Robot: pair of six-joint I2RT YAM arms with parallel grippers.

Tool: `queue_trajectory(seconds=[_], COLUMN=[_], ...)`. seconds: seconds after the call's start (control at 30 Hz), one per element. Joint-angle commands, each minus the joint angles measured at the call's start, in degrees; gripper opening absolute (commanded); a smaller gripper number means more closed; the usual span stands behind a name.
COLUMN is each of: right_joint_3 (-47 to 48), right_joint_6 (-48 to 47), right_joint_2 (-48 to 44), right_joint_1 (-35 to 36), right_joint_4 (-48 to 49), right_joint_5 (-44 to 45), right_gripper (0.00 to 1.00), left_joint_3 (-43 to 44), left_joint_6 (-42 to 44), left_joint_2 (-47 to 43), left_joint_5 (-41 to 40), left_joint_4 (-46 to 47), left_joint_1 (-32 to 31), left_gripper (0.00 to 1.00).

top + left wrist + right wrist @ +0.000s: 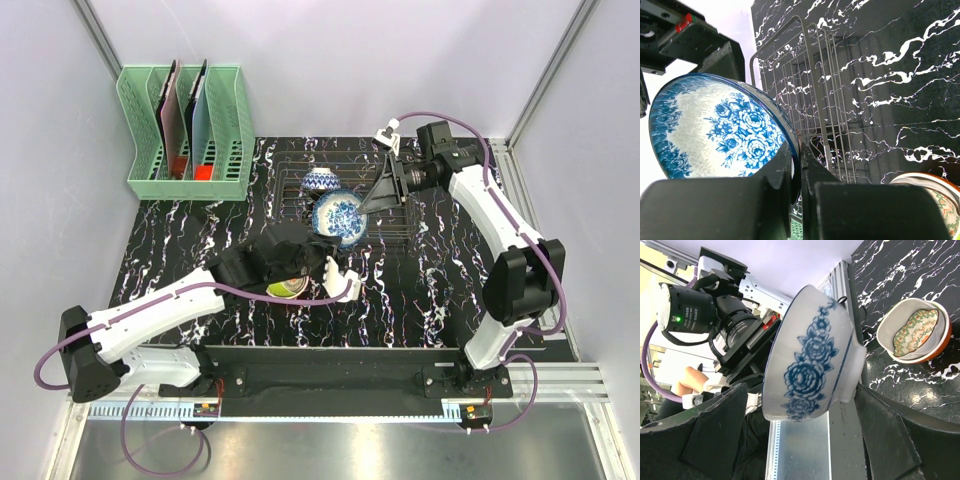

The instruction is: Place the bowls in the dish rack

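Observation:
My left gripper (326,242) is shut on the rim of a white bowl with blue roses (338,215), holding it tilted on edge over the front of the dark wire dish rack (392,228). In the left wrist view the fingers (785,165) pinch the bowl's rim (715,125) beside the rack (812,75). My right gripper (368,205) is open, with its fingers on either side of the same bowl (810,355) and a gap to each. A second blue-patterned bowl (320,180) sits in the rack. An orange-rimmed patterned bowl (915,330) lies on the mat.
A mint-green slotted holder (185,130) with flat boards stands at the back left. The orange-rimmed bowl (288,289) lies partly under my left arm and shows in the left wrist view (935,200). Metal frame posts line the sides.

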Motion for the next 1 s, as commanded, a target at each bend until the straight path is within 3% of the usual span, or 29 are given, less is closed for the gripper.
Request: queue_trajectory(seconds=[0.0,0.4,0.63,0.73,0.87,0.93,0.97], right_joint_3=[3.36,2.92,4.58,6.34,7.75,7.05,6.79], right_joint_6=[0.44,0.53,-1.39,-5.25,-8.96,-9.31,-9.4], right_joint_2=[1.78,1.08,1.26,2.13,3.98,4.25,4.42], right_joint_1=[0.0,0.8,0.79,0.88,0.97,0.97,0.97], right_joint_4=[1.2,1.2,-0.9,-5.1,-9.7,-9.87,-9.79], right_joint_5=[-7.62,-10.16,-12.89,-12.98,-12.98,-12.98,-12.98], right_gripper=[0.95,0.88,0.71,0.51,0.1,0.0,0.0], left_joint_3=[1.41,1.5,1.32,1.14,1.32,1.41,1.32], left_joint_6=[-0.14,0.56,0.56,0.56,0.73,0.73,0.82], left_joint_2=[-0.8,-0.09,-0.01,0.08,0.26,0.43,0.43], left_joint_5=[0.69,0.16,-0.19,-0.28,-0.8,-1.15,-1.16], left_joint_4=[5.71,6.68,6.85,7.03,7.03,6.94,7.03], left_joint_1=[-0.47,-0.56,-0.65,-0.65,-0.74,-0.73,-0.73], left_gripper=[0.0,0.0,0.0,0.0,0.0,0.0,0.0])
